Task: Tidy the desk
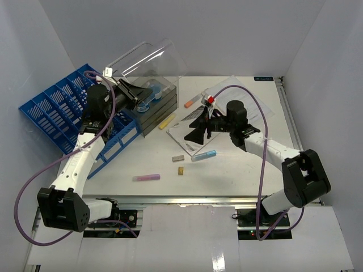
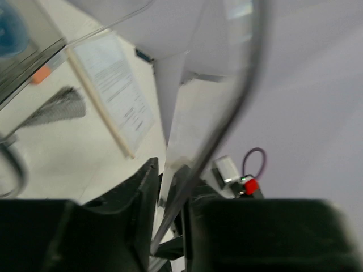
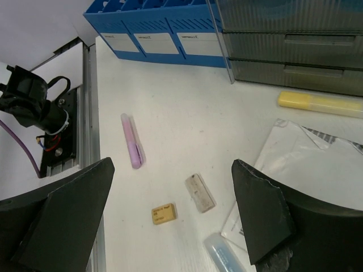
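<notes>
The white desk (image 1: pixel 238 170) is strewn with small items. My left gripper (image 1: pixel 134 94) is up by the clear plastic bin (image 1: pixel 148 59) on the grey drawer unit (image 1: pixel 160 109). In the left wrist view my left gripper (image 2: pixel 170 226) is opening around the bin's thin clear edge (image 2: pixel 227 113). My right gripper (image 1: pixel 193 131) hovers open over the desk's middle. In the right wrist view my right gripper (image 3: pixel 173 167) has nothing between its fingers. Below it lie a yellow eraser (image 3: pixel 164 213), a grey eraser (image 3: pixel 199 193) and a blue highlighter (image 3: pixel 227 255).
A blue file rack (image 1: pixel 62 107) stands at the left. A pink highlighter (image 1: pixel 146 177) lies near the front edge. A yellow highlighter (image 1: pixel 167 121) rests by the drawers and an orange marker (image 1: pixel 189 103) behind it. A sleeved paper (image 1: pixel 227 113) lies under the right arm.
</notes>
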`<state>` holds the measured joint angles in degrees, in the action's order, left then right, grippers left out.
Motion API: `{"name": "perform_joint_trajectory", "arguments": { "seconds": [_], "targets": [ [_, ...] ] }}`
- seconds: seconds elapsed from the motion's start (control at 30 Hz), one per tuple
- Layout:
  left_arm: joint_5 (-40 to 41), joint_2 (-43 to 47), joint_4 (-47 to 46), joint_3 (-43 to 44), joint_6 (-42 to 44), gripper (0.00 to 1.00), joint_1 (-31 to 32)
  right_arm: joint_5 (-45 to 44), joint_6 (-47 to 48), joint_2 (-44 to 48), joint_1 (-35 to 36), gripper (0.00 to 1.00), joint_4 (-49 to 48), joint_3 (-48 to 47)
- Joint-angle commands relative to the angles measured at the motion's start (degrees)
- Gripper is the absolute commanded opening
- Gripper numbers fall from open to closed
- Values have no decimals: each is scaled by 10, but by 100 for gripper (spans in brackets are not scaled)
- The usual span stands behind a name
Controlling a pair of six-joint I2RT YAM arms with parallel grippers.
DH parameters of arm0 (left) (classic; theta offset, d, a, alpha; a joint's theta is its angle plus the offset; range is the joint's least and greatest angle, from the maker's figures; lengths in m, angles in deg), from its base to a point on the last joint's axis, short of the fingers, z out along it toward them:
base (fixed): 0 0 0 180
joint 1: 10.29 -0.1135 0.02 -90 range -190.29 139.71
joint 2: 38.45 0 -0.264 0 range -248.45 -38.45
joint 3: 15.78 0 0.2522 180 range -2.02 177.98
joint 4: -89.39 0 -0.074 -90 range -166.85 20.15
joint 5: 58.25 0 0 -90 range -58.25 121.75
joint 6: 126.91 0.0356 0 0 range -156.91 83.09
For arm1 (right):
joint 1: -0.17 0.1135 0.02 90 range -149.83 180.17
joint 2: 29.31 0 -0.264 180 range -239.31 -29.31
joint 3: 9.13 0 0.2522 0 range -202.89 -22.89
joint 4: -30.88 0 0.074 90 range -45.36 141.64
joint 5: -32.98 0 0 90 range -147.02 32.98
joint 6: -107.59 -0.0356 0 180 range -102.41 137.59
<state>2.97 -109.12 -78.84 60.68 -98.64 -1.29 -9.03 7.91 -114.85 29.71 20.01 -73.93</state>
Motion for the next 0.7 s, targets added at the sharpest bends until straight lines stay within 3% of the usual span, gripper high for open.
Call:
{"name": "perform_joint_trajectory", "arguments": {
  "seconds": [0.0,0.07,0.13,0.47,0.67],
  "targets": [
    [30,-15,201,22,16,50,23,-7,44,45,-17,90,44,9],
    [54,-21,245,33,41,71,44,-9,49,56,-22,90,54,14],
    [81,-28,292,41,69,81,68,-9,49,65,-36,90,57,23],
    [152,11,335,-46,99,87,105,-12,63,70,-61,90,68,53],
    [157,30,331,-70,154,85,104,-14,42,14,-61,90,58,23]
  ]
}}
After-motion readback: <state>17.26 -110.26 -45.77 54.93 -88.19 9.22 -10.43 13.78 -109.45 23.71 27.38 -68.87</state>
